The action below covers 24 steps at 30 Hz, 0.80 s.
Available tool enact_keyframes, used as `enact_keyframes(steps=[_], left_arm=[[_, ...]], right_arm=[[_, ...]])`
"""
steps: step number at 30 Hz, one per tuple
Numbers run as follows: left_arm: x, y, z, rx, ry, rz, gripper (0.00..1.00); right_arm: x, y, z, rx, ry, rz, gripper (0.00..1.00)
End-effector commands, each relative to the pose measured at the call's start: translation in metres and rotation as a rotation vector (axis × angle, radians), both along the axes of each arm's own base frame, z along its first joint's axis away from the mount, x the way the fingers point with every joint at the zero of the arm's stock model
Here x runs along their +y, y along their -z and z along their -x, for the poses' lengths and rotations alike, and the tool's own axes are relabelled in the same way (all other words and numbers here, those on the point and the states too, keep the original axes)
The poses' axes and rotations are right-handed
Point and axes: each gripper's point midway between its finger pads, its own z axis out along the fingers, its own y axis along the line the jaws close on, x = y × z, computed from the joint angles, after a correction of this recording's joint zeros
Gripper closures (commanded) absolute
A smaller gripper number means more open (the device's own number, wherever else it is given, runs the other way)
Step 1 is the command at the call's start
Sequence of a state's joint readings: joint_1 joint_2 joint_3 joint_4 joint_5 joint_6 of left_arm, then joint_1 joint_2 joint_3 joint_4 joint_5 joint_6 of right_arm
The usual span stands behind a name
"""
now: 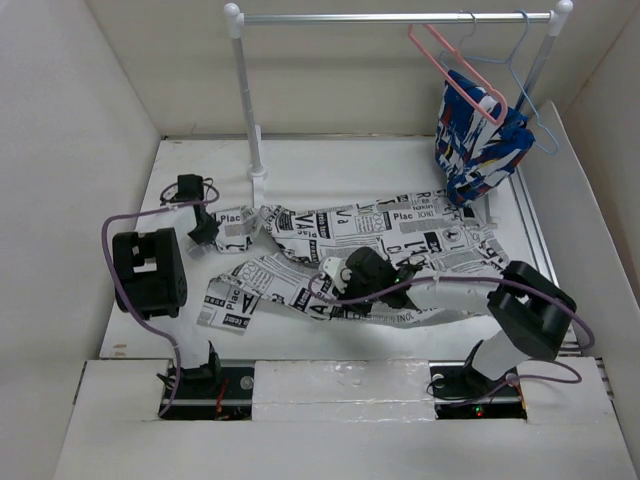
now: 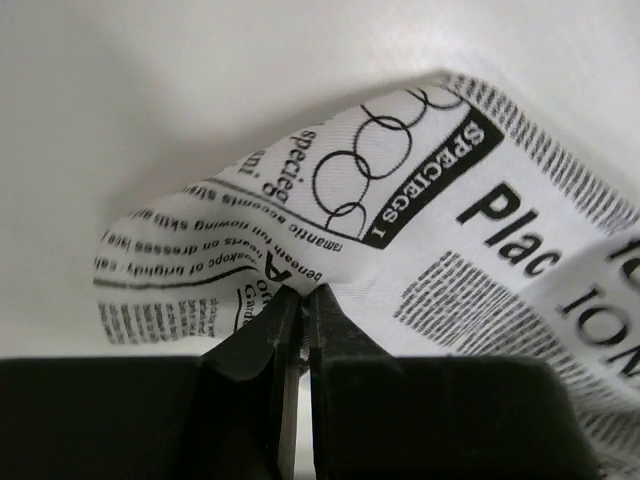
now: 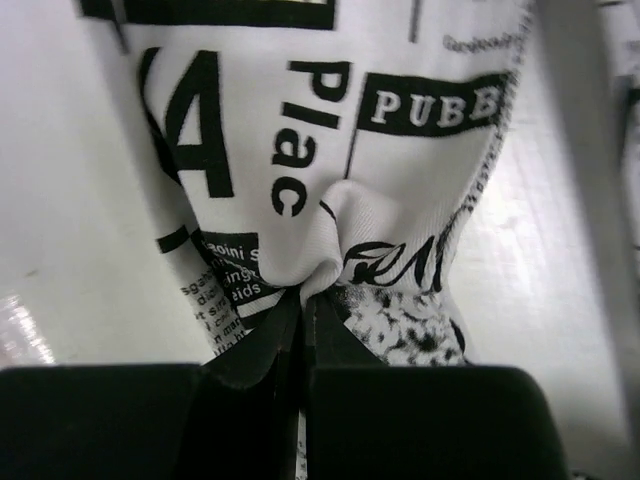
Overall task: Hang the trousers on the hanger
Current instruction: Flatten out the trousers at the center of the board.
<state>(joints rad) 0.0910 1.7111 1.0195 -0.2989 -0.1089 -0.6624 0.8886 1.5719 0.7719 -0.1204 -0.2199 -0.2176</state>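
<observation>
Now the trousers [image 1: 370, 245] are lying spread across the table [image 1: 200, 165], well apart from the pink hanger [image 1: 452, 82] hanging on the rail [image 1: 400, 17] at far right. The left gripper [image 2: 302, 292] is pinching the cloth's left edge, and the right gripper [image 3: 303, 295] is clamping a bunched fold near the middle. Both arms are likely needing to rise together, evenly, so neither thin pinch slips.

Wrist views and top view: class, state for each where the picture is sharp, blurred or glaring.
Left wrist: print on the trousers is sharp, the left hand dark and soft-edged. Right wrist: a glare patch on the table at lower left, fine print soft. Top external: even light, only faint shadows.
</observation>
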Motion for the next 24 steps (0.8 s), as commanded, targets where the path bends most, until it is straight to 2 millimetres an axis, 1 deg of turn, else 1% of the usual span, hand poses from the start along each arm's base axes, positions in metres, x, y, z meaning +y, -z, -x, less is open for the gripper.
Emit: enact_keyframes(steps=[1,2,3,4,5,6,7,8,9,10,11,12,13,14,15,16,17,18,19,20,21,22,23,24], left_arm=[[0.023,-0.035,-0.037,-0.059,-0.015,-0.113,1.00],[0.025,-0.039,-0.043,-0.060,-0.005,-0.129,1.00],[0.028,-0.056,-0.054,-0.087,-0.004,-0.142,1.00],[0.031,-0.064,-0.058,-0.099,-0.008,-0.155,1.00],[0.032,-0.076,-0.060,-0.118,-0.003,-0.170,1.00],[0.033,-0.087,-0.064,-0.142,0.006,-0.175,1.00],[0.031,-0.095,-0.064,-0.162,0.018,-0.175,0.98],[0.030,-0.107,-0.062,-0.190,0.030,-0.177,0.88],[0.030,-0.107,-0.055,-0.181,0.044,-0.183,0.76],[0.030,-0.109,-0.050,-0.183,0.047,-0.185,0.61],[0.030,-0.119,-0.044,-0.206,0.044,-0.192,0.56],[0.030,-0.108,-0.032,-0.189,0.035,-0.192,0.55],[0.031,-0.107,-0.025,-0.192,0.020,-0.199,0.55],[0.031,-0.112,-0.018,-0.214,0.007,-0.199,0.51],[0.034,-0.099,-0.008,-0.191,-0.009,-0.191,0.51],[0.030,-0.090,0.000,-0.181,-0.024,-0.166,0.50],[0.035,-0.090,0.000,-0.186,-0.050,-0.152,0.50],[0.035,-0.079,0.006,-0.171,-0.066,-0.133,0.50],[0.037,-0.071,0.011,-0.164,-0.085,-0.098,0.46],[0.037,-0.058,0.017,-0.145,-0.109,-0.071,0.46],[0.038,-0.054,0.014,-0.163,-0.119,-0.048,0.45],[0.039,-0.043,0.016,-0.148,-0.132,-0.006,0.45],[0.040,-0.034,0.017,-0.138,-0.152,0.019,0.42],[0.039,-0.031,0.010,-0.154,-0.153,0.046,0.42]], right_arm=[[-0.008,0.018,0.051,0.087,-0.078,0.054,1.00],[-0.009,0.020,0.066,0.106,-0.094,0.069,1.00],[-0.013,0.018,0.073,0.103,-0.098,0.072,1.00],[-0.015,0.017,0.077,0.104,-0.095,0.078,1.00],[-0.020,0.016,0.080,0.106,-0.086,0.097,0.97],[-0.023,0.010,0.076,0.077,-0.063,0.096,0.81],[-0.024,0.005,0.072,0.058,-0.054,0.096,0.72],[-0.029,0.002,0.068,0.048,-0.039,0.108,0.62],[-0.027,-0.004,0.065,0.033,-0.040,0.099,0.54],[-0.025,-0.011,0.060,0.025,-0.033,0.082,0.43],[-0.019,-0.021,0.057,0.010,-0.052,0.066,0.41],[-0.017,-0.027,0.052,0.004,-0.047,0.052,0.40],[-0.013,-0.034,0.049,-0.009,-0.051,0.041,0.39],[-0.007,-0.043,0.045,-0.027,-0.060,0.023,0.39],[-0.004,-0.048,0.044,-0.032,-0.067,0.016,0.39],[-0.001,-0.055,0.041,-0.047,-0.076,0.009,0.39],[-0.004,-0.055,0.042,-0.047,-0.080,0.017,0.39],[-0.003,-0.063,0.036,-0.063,-0.071,0.007,0.39],[-0.003,-0.068,0.032,-0.072,-0.066,-0.003,0.39],[-0.004,-0.077,0.033,-0.083,-0.072,-0.017,0.39],[-0.004,-0.083,0.030,-0.088,-0.066,-0.031,0.39],[-0.007,-0.089,0.027,-0.095,-0.055,-0.039,0.39],[-0.010,-0.099,0.028,-0.106,-0.053,-0.052,0.39],[-0.012,-0.108,0.025,-0.122,-0.042,-0.065,0.39]])
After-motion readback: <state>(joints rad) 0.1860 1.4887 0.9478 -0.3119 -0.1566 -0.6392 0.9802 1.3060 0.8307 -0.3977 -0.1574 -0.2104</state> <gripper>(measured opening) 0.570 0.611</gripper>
